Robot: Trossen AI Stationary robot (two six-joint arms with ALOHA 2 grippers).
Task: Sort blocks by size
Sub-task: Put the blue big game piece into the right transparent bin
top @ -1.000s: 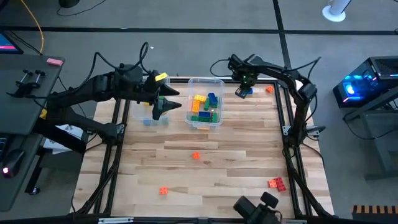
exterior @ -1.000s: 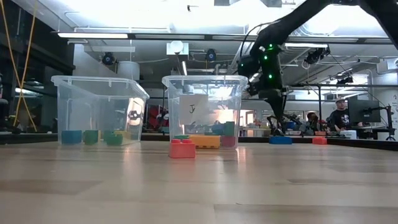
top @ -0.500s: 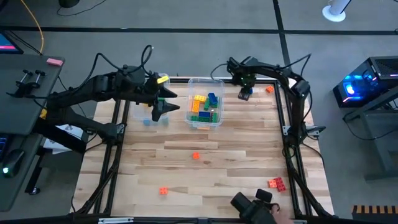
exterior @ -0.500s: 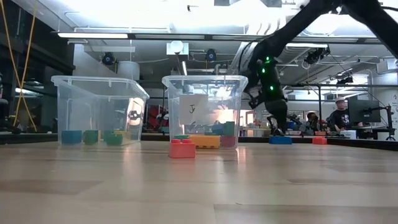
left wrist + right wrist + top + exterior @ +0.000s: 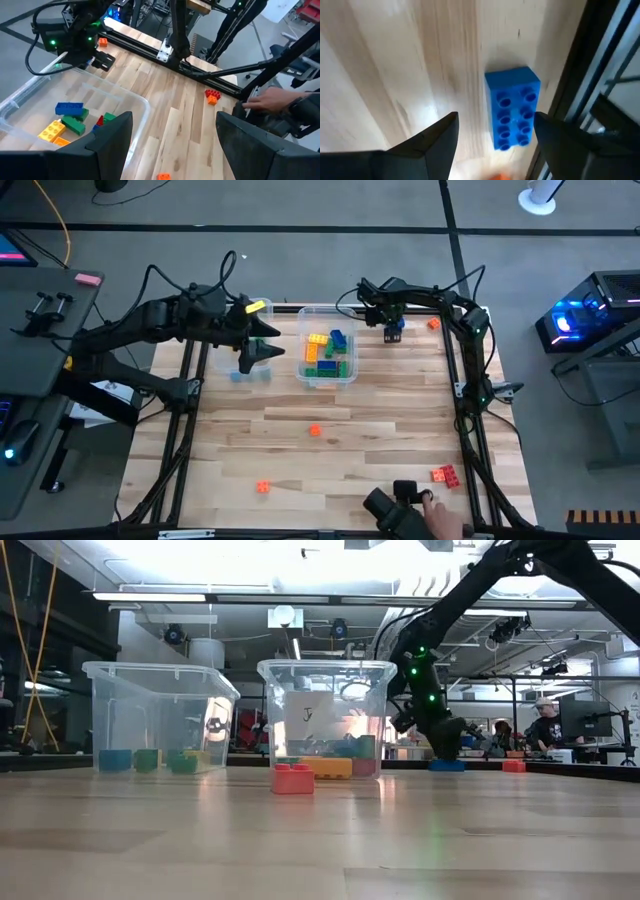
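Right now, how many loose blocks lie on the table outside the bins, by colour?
Blue block: 1
Orange blocks: 4
Red block: 1
Total: 6

The bench (image 5: 330,460) is pale striped wood with a dark frame. Both arms are black. The clear middle bin (image 5: 327,345) holds yellow, green, blue and orange blocks (image 5: 325,350). A blue eight-stud block (image 5: 512,107) lies at the far right, an orange one (image 5: 433,324) beside it. Red-orange blocks (image 5: 445,474) sit near right.
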